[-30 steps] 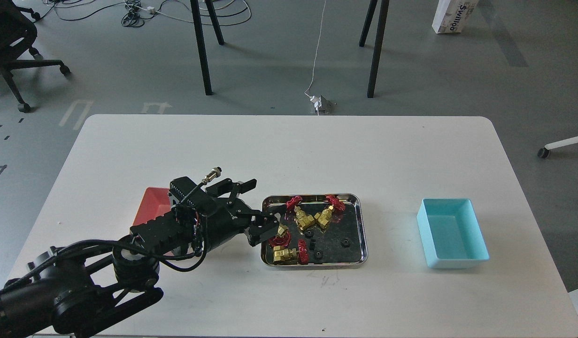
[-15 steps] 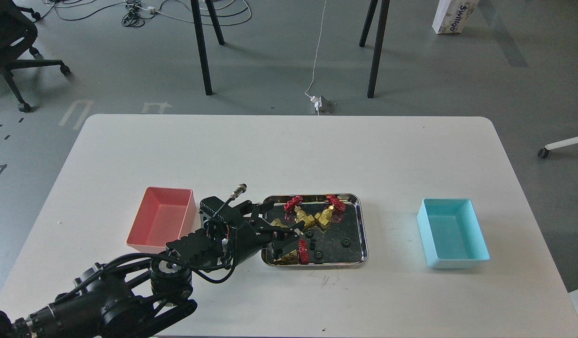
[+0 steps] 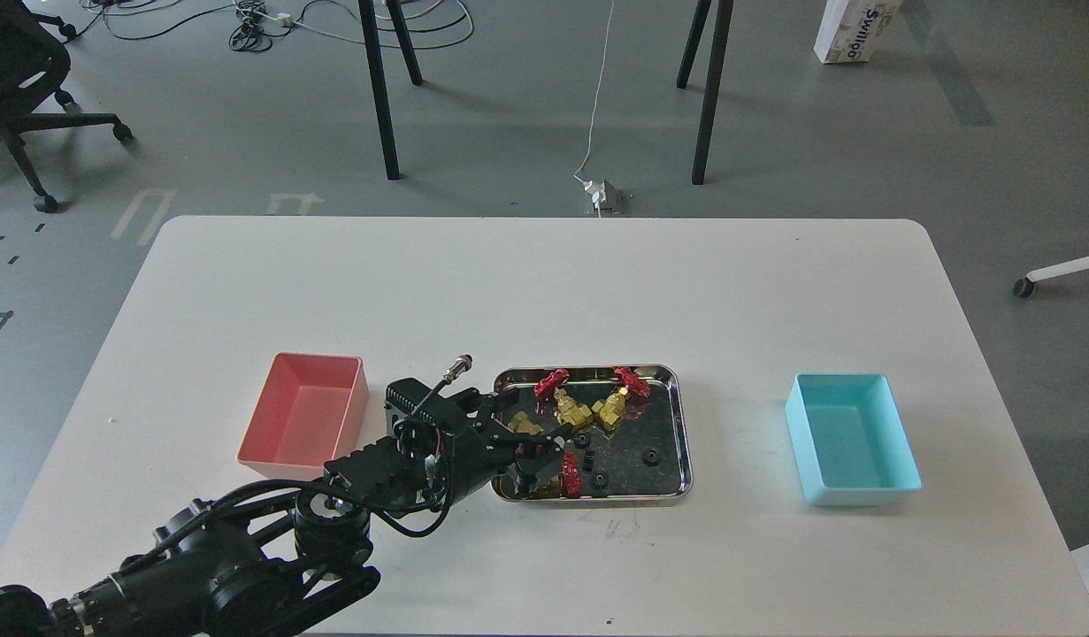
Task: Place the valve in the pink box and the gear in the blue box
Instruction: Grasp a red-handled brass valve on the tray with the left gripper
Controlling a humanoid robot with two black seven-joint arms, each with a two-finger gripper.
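Where the bench [image 3: 544, 283] carries the steel tray [image 3: 681, 433], my left pincer [image 3: 540, 447] reaches over its left end, fingers parted around a valve [image 3: 569, 475], contact unclear. Two more valves [image 3: 572, 410] lie farther back; gears [image 3: 650, 457] sit right. Pink box [image 3: 279, 451] left, blue box [image 3: 898, 482] right.

Left arm comes in low from bottom-left, wrist slanting down, left gripper [image 3: 537, 449] with fingers spread over the tray's [image 3: 677, 425] left end.
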